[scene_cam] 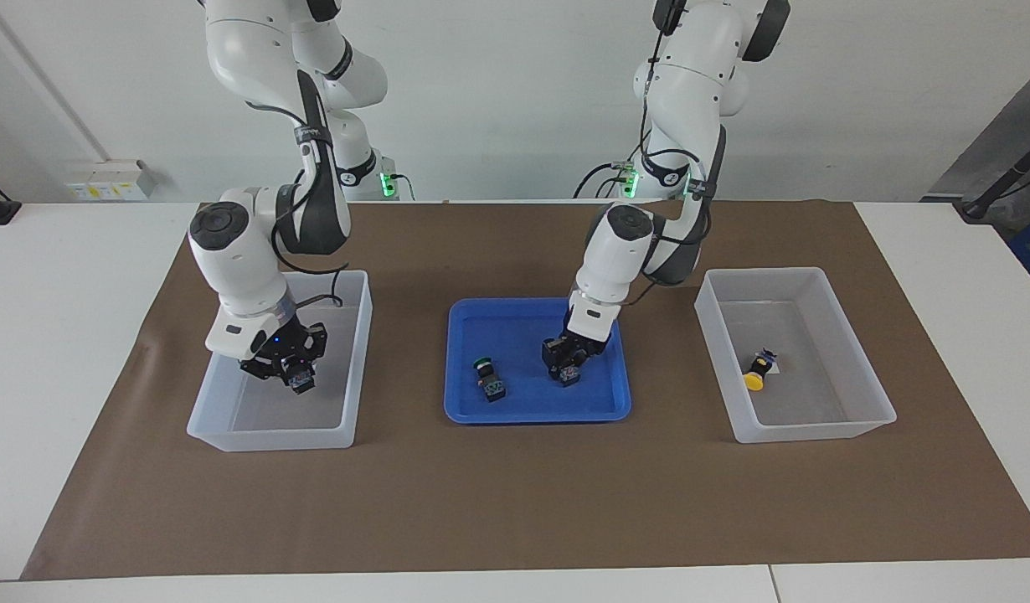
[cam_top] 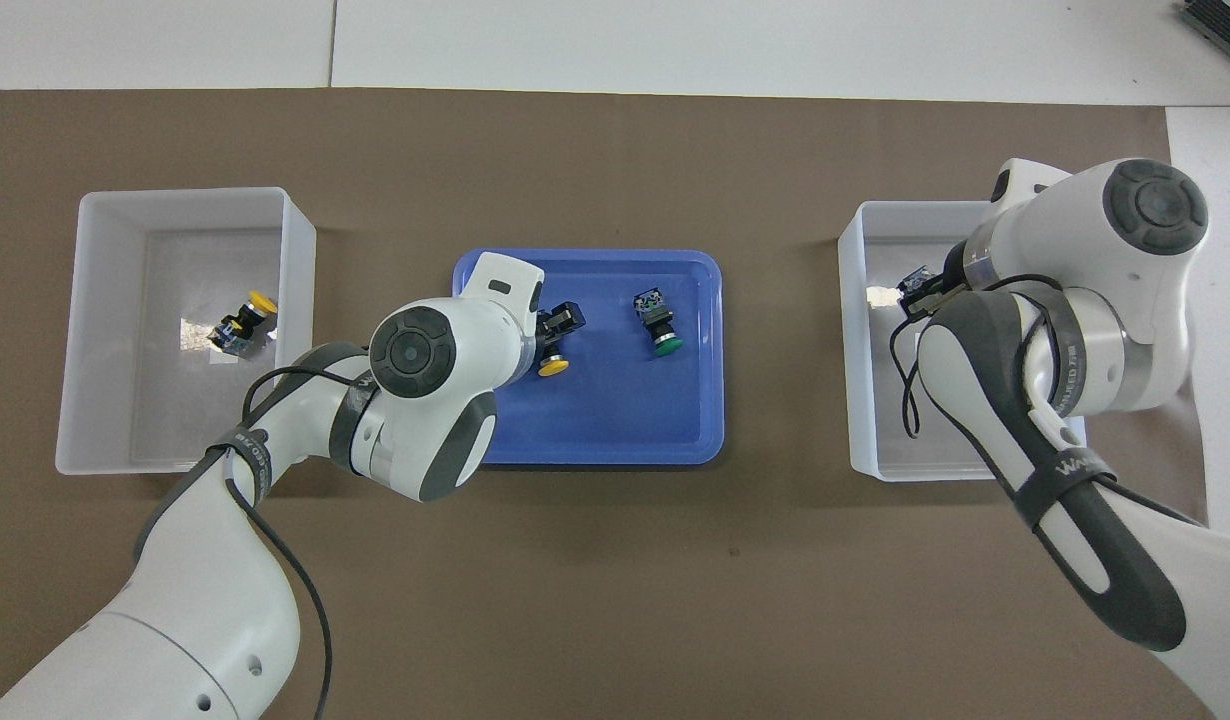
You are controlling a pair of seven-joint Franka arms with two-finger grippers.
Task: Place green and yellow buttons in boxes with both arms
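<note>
The left gripper point(scene_cam: 568, 368) was down in the blue tray point(scene_cam: 465, 402), jaws closing on a yellow button point(cam_top: 552, 367), w/ a green button point(scene_cam: 488, 378) lying beside it. Another yellow button point(scene_cam: 757, 372) lay in the box point(scene_cam: 858, 402) at the left arm's end. The right gripper point(scene_cam: 296, 377) hung inside the other box point(scene_cam: 230, 431), holding what looked like a button; can't tell if its jaws had let go. Next, prob.: lift the yellow one straight up, carry it to its box.

A: What sort of place does the figure show?
B: A robotics laboratory. Two white arms point(scene_cam: 247, 251) stand at a white table point(scene_cam: 63, 335) under a brown mat point(scene_cam: 515, 502), before a bare white wall point(scene_cam: 498, 84) bearing a socket strip point(scene_cam: 109, 180).
</note>
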